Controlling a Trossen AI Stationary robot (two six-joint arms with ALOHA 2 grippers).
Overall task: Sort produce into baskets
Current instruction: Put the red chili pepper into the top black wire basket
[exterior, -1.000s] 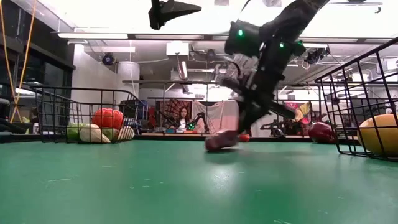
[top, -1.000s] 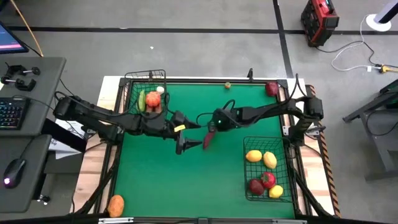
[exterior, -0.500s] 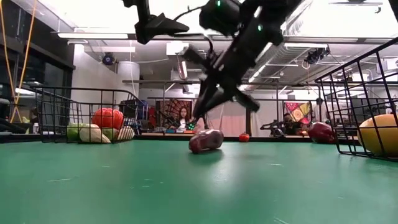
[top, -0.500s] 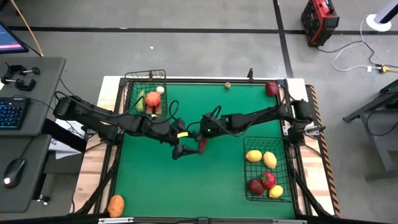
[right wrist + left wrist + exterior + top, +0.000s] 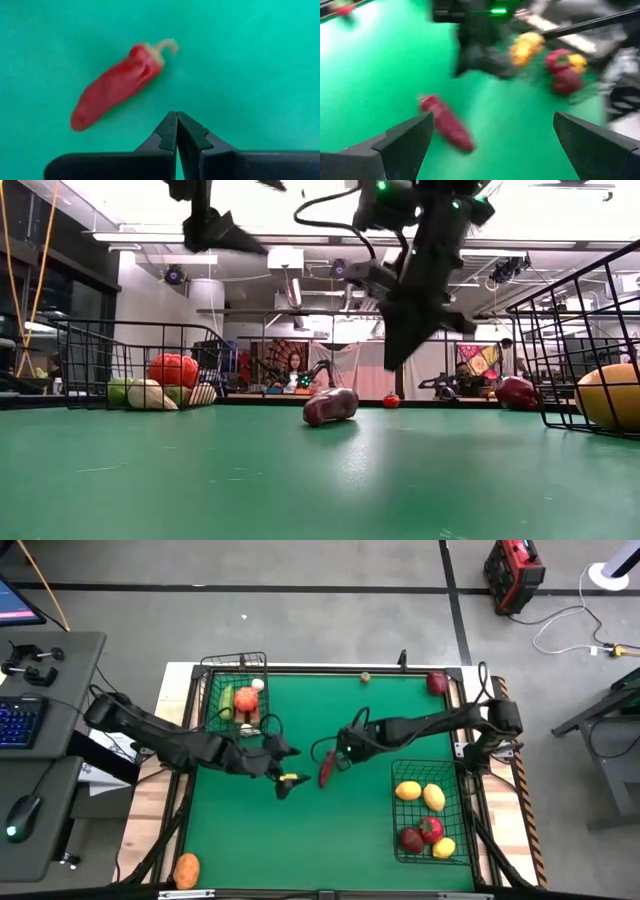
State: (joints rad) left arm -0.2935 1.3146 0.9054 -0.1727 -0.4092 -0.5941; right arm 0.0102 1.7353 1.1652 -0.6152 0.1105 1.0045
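Note:
A dark red pepper (image 5: 326, 769) lies on its side on the green mat near the table's middle; it also shows in the low view (image 5: 330, 405), the left wrist view (image 5: 446, 122) and the right wrist view (image 5: 117, 85). My right gripper (image 5: 343, 753) hangs shut just right of the pepper and above it (image 5: 176, 116), touching nothing. My left gripper (image 5: 285, 781) is open and empty, raised just left of the pepper (image 5: 492, 120). The smaller basket (image 5: 213, 700) at the far left holds green, red and white produce. The larger basket (image 5: 460, 825) at the near right holds yellow and red produce.
A dark red fruit (image 5: 437, 682) lies at the far right corner and a small fruit (image 5: 366, 677) at the far edge. An orange vegetable (image 5: 186, 869) lies off the mat at the near left corner. A person (image 5: 296, 368) sits in the room beyond.
My right gripper was down at the pepper, went toward the table's left with it, then rose and drew back toward the right, leaving the pepper behind. The pepper has slid a little to the left and now lies still. My left gripper has drawn back a little toward the left.

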